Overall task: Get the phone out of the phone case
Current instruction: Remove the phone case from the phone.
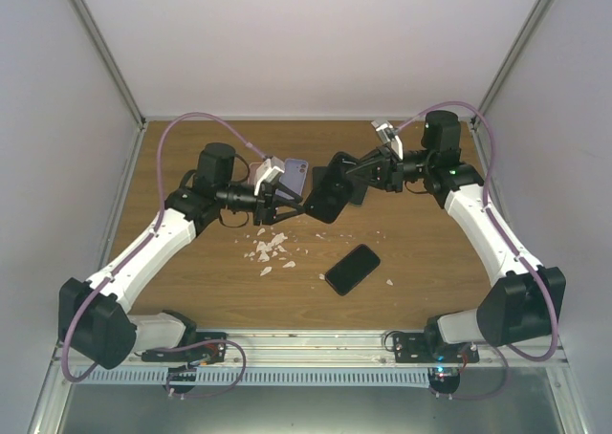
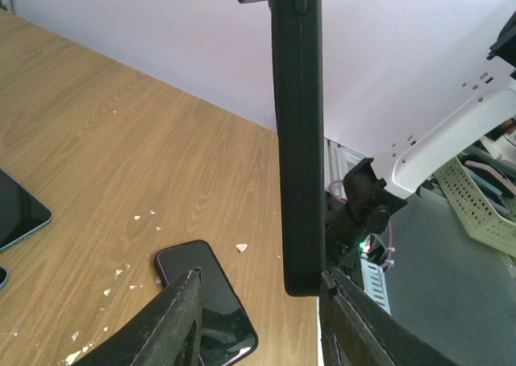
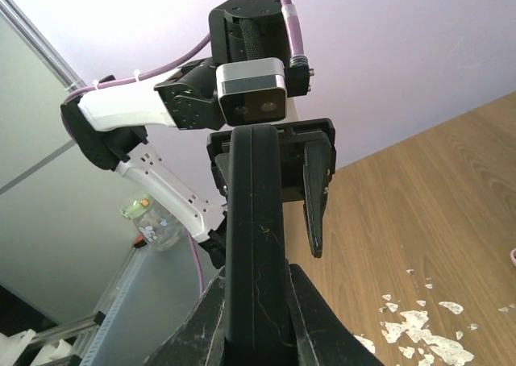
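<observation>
The black rectangular cased phone (image 1: 328,201) is hanging in the air above the middle of the brown wooden desk (image 1: 430,252), between the two claws. The right claw (image 1: 354,171) is clamping its far right end, and the left claw (image 1: 292,207) is straddling its near left end. A second flat glossy black phone (image 1: 352,269) is lying on the desk in front of it. Small white torn scraps (image 1: 271,250) are lying to that phone's left.

Wooden table (image 1: 191,291) bears a black phone (image 1: 352,269) and white scraps (image 1: 271,250), perhaps paper.
</observation>
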`<state>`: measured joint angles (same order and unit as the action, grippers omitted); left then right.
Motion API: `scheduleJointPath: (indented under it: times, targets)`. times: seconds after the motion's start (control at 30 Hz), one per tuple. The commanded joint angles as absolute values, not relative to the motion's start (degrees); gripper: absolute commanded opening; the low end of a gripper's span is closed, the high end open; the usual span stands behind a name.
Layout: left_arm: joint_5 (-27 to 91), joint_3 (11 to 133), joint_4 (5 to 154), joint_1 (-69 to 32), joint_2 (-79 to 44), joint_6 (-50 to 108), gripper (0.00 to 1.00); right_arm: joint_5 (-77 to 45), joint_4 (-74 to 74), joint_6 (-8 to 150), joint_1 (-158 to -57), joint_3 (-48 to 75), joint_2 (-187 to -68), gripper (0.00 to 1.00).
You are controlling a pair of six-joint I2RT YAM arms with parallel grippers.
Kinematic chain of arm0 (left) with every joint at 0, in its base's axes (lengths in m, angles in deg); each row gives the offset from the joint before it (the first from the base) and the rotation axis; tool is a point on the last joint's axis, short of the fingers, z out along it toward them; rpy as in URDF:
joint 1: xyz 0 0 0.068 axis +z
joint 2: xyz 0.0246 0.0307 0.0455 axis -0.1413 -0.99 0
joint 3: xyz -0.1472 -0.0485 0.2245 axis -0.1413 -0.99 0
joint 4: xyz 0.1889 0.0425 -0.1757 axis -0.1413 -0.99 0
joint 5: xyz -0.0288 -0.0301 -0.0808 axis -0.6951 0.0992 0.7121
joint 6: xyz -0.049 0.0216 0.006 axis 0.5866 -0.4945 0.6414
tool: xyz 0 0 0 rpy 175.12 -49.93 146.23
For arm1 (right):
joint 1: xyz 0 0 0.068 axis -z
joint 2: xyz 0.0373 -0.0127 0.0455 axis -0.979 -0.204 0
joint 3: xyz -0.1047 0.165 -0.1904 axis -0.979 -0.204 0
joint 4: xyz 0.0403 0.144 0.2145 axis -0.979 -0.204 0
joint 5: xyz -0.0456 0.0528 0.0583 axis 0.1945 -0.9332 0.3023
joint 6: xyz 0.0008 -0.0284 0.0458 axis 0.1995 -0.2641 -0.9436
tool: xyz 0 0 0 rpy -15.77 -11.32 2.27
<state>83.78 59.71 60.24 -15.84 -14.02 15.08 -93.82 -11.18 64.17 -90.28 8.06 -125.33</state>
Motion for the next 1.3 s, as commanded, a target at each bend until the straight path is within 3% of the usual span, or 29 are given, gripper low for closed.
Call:
scheduleJointPath:
  times: [0.0,0.6,1.0,1.27]
  targets:
    - [77.73,58.94,63.09,-15.20,-16.57,15.51,0.39,-101.74,-10.42,63.14,-92.91,10.07,-122.74,0.01]
    - [81.53,57.74,67.00,-12.43,-21.38,19.75,0.38,-106.24,-15.29,65.19,-93.27,12.17,-122.34,0.00]
    - [80.12,57.34,67.19,-12.26,-23.19,20.78,0.37,-110.06,-33.44,79.56,-93.30,18.29,-125.77,0.00]
    - [79.30,55.69,68.04,-12.03,-22.74,20.96,0.37,-109.99,-35.81,81.44,-94.49,18.19,-124.56,0.00]
